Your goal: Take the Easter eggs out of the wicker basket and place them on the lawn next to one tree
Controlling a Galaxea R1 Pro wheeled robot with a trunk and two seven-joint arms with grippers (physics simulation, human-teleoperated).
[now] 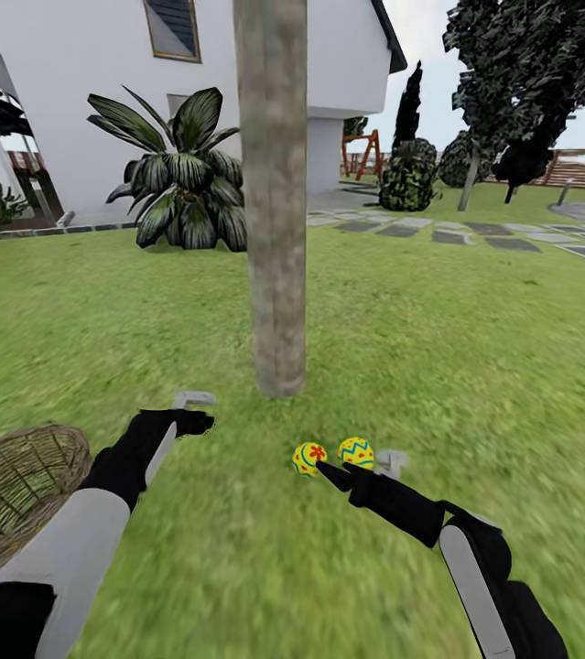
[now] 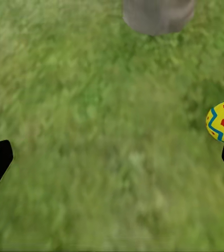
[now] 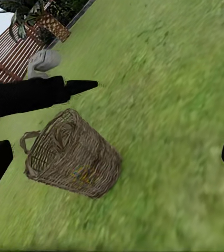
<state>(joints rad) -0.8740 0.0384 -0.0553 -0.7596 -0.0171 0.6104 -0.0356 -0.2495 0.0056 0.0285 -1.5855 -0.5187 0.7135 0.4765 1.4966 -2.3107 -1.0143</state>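
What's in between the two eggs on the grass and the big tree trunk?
Just bare lawn. In the head view, only grass lies between the two Easter eggs and the tree trunk; the right gripper sits on their near side.

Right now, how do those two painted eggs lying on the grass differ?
The left egg bears a red flower, while the right egg carries blue zigzag bands with small red marks. The left egg lies a little nearer the camera; the right egg sits beside the right tool's tip. Both are yellow, near the tree.
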